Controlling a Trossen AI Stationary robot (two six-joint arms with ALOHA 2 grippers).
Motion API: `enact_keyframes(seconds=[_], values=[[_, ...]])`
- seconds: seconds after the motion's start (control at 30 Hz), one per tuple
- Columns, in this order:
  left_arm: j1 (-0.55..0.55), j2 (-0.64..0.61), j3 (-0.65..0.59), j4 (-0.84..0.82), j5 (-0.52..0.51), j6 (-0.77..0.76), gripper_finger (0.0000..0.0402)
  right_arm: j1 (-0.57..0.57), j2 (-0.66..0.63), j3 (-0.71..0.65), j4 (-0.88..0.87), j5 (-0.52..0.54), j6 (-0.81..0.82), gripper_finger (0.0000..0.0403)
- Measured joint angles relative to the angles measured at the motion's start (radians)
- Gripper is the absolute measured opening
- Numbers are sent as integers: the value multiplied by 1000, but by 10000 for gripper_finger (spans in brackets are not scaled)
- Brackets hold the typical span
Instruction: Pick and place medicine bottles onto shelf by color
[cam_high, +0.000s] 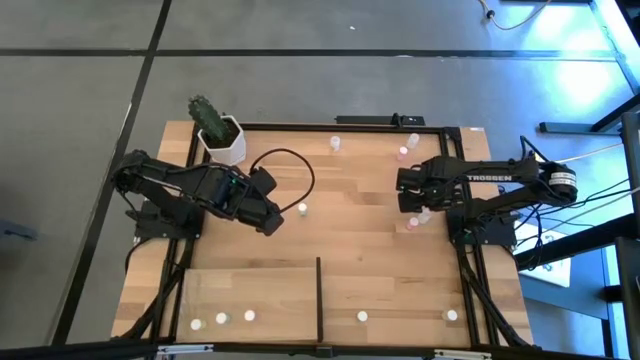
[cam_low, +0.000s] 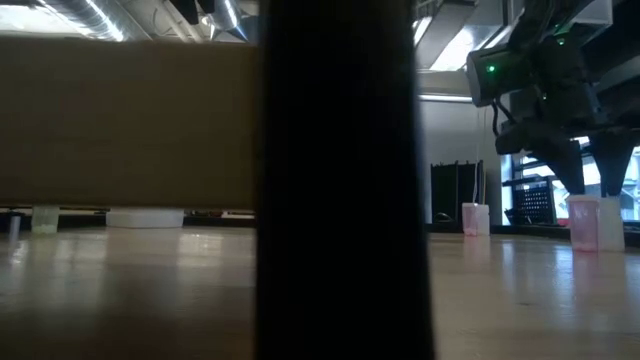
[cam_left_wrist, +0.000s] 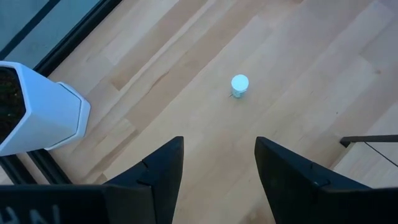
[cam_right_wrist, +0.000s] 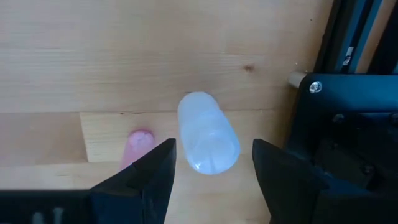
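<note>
From above, the left gripper (cam_high: 275, 222) hangs over the table's (cam_high: 360, 250) left middle, its fingers spread, and a small white-capped bottle (cam_high: 302, 209) stands just off its tip, not touched. The right gripper (cam_high: 402, 192) sits over the right side, fingers apart and holding nothing, with a pink bottle (cam_high: 411, 224) and a pale bottle (cam_high: 424, 215) close beside it. More bottles stand near the far edge, two white (cam_high: 335, 143) and one pinkish (cam_high: 403, 152) (cam_high: 413, 139). The shelf (cam_high: 250, 290) lies at the near edge, ending at a black divider (cam_high: 319, 297) on its right; three bottles (cam_high: 222, 319) stand in its left part and two bottles (cam_high: 362, 316) to the right of the divider. A cactus pot (cam_high: 222, 138) sits at the far left corner. From table height, the divider (cam_low: 340, 180) fills the middle; at right the right gripper (cam_low: 597, 180) hovers above a pink bottle (cam_low: 583, 222) and a paler one (cam_low: 610, 222), clear of both, and another pink bottle (cam_low: 474, 218) stands farther left. A greenish bottle (cam_low: 45, 218) shows at far left. From the left wrist, the open fingers (cam_left_wrist: 158, 177) frame bare wood, the white-capped bottle (cam_left_wrist: 239, 85) stands ahead of them, and the pot (cam_left_wrist: 43, 115) is off to one side. From the right wrist, the spread fingers (cam_right_wrist: 149, 177) straddle a clear bottle (cam_right_wrist: 208, 134), with a pink bottle (cam_right_wrist: 138, 146) next to one finger.
</note>
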Motion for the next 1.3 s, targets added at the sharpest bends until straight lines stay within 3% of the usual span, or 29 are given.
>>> enact_keyframes(seconds=[0.6,1.3], values=[[0,0,0,0,0,0,192,0,97,0,32,-2,-12,214],[0,0,0,-1,0,26,192,0,104,0,173,0,-133,214]])
